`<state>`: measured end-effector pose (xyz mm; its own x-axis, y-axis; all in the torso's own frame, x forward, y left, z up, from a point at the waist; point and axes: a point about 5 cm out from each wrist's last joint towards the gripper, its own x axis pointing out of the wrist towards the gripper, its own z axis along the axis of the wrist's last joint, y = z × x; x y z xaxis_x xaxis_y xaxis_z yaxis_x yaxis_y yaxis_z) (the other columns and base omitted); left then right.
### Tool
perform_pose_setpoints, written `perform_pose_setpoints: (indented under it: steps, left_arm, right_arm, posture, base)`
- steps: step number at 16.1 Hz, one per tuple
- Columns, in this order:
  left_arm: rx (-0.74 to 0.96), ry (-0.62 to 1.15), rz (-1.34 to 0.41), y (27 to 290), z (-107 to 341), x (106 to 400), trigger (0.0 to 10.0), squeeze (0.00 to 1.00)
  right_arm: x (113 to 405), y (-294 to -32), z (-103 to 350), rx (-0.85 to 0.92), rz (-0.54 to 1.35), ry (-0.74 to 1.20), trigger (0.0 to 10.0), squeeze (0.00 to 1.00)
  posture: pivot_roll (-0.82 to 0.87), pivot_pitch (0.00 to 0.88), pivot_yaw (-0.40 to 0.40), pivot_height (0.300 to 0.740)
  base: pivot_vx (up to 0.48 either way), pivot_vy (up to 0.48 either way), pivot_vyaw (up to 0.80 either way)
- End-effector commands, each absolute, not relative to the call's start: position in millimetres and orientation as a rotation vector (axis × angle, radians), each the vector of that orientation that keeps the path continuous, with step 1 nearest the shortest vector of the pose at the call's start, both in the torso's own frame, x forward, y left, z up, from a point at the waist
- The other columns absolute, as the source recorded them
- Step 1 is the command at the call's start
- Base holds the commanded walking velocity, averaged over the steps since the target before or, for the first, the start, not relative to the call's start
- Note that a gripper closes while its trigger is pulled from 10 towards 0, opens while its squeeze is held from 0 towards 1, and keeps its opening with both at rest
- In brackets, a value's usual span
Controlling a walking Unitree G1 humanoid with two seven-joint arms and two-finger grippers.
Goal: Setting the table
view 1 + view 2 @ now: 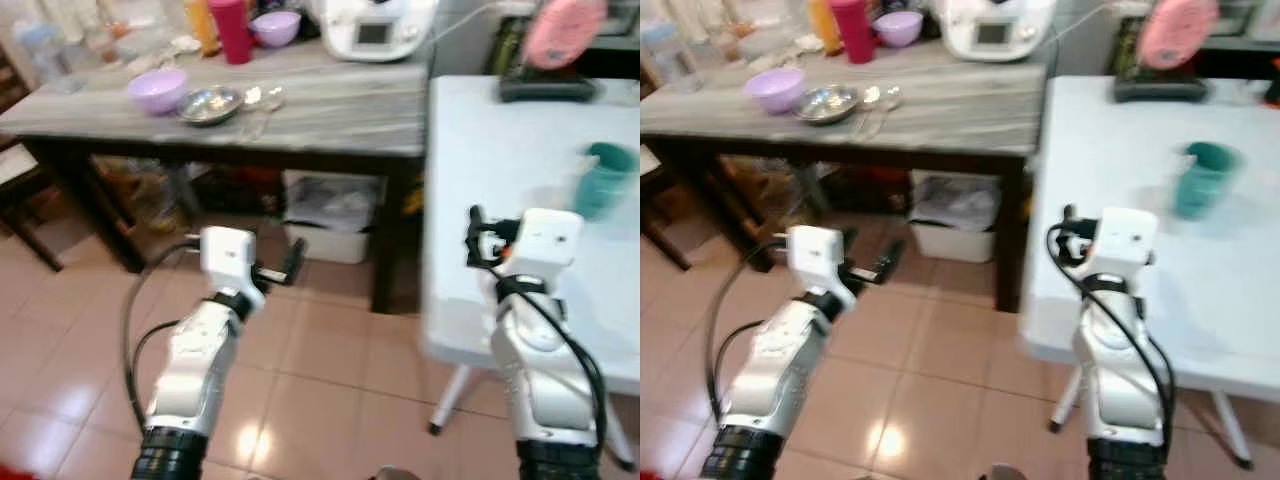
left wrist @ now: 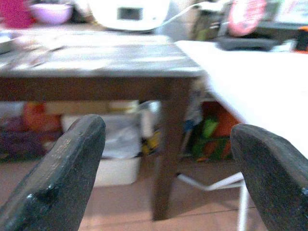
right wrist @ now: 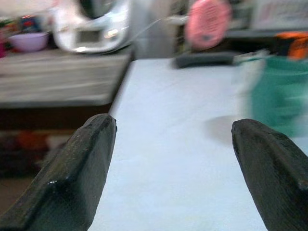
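Both end effectors, left [image 2: 163, 178] and right [image 3: 171, 168], are held spread apart, nothing gripped. The teal plastic cup [image 1: 1203, 178] sits upright on the white desk [image 1: 1160, 290]; probably light, slippery-ish, best pinched across its rim.

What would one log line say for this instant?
left pincer: open, empty | right pincer: open, empty, facing white table | teal cup: on white table
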<state>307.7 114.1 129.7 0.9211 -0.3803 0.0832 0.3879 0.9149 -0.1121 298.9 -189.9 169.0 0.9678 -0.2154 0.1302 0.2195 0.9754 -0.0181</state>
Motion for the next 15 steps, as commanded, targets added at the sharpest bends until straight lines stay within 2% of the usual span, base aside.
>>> perform_pose_setpoints:
  steps: [1, 9, 11, 15]
  left_arm:
    - [-0.107, -0.056, -0.376, 122.9, 130.1, 308.5, 10.0, 0.00]
    - [-0.106, -0.050, -0.377, 121.8, 128.4, 308.1, 10.0, 0.00]
    - [-0.138, -0.054, -0.376, 121.0, 128.2, 307.4, 10.0, 0.00]
    - [-0.053, -0.041, -0.451, 121.3, 121.5, 298.9, 10.0, 0.00]
  right_arm:
    - [299.5, -183.0, 171.7, -0.025, -0.202, -0.142, 10.0, 0.00]
    - [301.2, -182.7, 173.5, -0.033, -0.201, -0.155, 10.0, 0.00]
    - [301.7, -182.3, 173.5, -0.036, -0.197, -0.156, 10.0, 0.00]
    - [305.7, -174.9, 170.9, -0.031, -0.168, -0.147, 10.0, 0.00]
  posture:
    - [-0.26, 0.105, 0.082, 0.740]
    - [-0.25, 0.101, 0.078, 0.740]
    - [-0.26, 0.103, 0.078, 0.740]
    - [-0.25, 0.124, 0.076, 0.740]
  base:
    - [0.000, -0.431, 0.00]
    - [0.000, -0.434, 0.00]
    - [0.000, 0.000, 0.00]
    - [0.000, 0.000, 0.00]
